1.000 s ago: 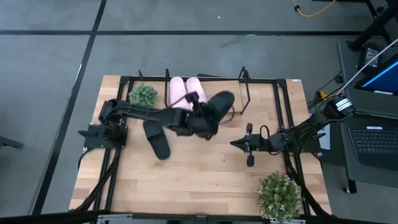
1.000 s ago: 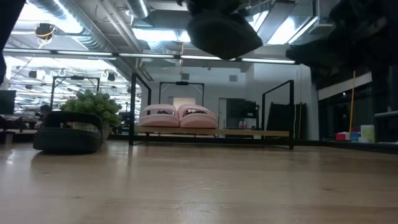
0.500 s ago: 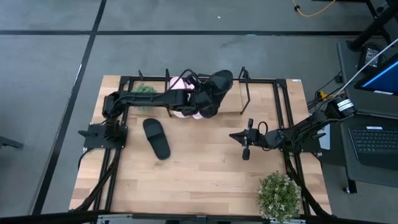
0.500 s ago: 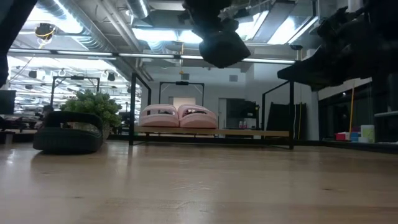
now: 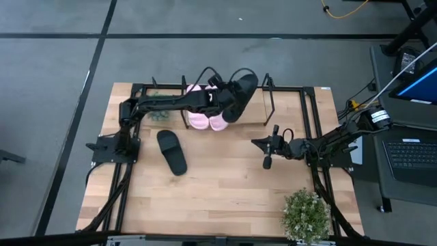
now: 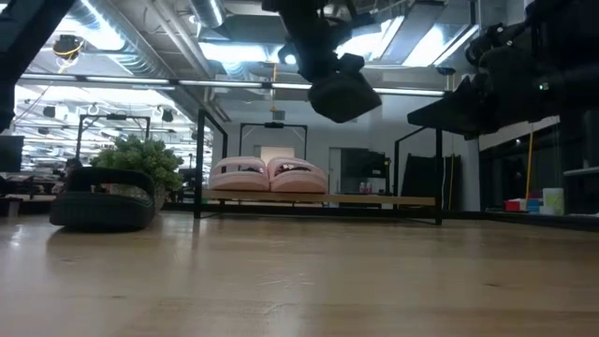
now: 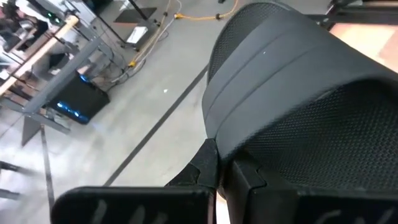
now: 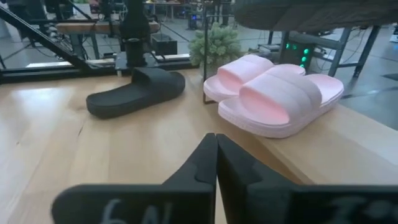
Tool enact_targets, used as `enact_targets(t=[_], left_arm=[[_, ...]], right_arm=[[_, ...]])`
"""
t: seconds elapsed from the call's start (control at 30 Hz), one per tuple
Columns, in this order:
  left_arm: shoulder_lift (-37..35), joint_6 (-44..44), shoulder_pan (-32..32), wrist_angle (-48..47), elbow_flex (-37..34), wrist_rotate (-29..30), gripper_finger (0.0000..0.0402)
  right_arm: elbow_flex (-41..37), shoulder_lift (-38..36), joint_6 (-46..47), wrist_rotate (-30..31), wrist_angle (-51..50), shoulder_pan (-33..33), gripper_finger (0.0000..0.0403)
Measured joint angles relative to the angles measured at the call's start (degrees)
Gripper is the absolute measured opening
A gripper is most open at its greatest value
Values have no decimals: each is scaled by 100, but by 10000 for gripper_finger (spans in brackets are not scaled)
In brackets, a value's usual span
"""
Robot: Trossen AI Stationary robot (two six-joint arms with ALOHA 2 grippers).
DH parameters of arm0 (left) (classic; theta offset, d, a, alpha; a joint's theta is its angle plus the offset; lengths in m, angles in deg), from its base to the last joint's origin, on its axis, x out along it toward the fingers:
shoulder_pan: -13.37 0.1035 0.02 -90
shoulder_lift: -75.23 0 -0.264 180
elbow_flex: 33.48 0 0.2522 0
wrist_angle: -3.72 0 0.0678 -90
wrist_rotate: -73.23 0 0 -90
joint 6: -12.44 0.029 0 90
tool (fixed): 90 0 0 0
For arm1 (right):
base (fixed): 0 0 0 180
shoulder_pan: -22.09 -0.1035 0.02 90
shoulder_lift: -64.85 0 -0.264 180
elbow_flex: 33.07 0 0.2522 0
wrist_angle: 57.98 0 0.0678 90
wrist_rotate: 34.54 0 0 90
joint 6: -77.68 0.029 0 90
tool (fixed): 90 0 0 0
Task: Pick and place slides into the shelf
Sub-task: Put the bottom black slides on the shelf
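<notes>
**Black slide held in the air above the shelf**

The left gripper is seen clenched on a black slide, which is carried clear of every surface above the shelf. In the high view the held slide is placed just beside the two pink slides, partly over their right edge. In the low view it is shown hanging well above the board, tilted, with the pink pair set side by side on the shelf beneath and to the left of it. In the left wrist view the picture is largely filled by the wide strap of the black slide, and the fingers are pressed together at its edge.

The second black slide is left lying flat on the tabletop, in front of the shelf and well apart from it; in the low view it is seen at the left, before a small green plant.

The right gripper is held over the right half of the tabletop, near the shelf's front edge, with its fingers closed together on nothing. From its wrist camera the pink slides and the lying black slide are seen ahead. A larger potted plant is stood at the table's near right corner.
</notes>
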State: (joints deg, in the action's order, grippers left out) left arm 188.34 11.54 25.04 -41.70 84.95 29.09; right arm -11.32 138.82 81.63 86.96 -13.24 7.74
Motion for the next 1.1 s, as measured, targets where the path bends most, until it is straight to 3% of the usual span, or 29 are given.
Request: enact_targets(t=[0.27,0.47,0.63,1.1], left_arm=[[1,-5,109,-25,313,-272,2],[196,6,140,495,340,-293,2],[299,-10,215,223,339,-505,2],[309,587,-130,-89,262,-145,2]], right_arm=[[0,0,8,-2,26,0,10],[0,0,5,-4,107,0,7],[0,1,16,-7,133,0,6],[9,0,-336,-13,578,-2,23]])
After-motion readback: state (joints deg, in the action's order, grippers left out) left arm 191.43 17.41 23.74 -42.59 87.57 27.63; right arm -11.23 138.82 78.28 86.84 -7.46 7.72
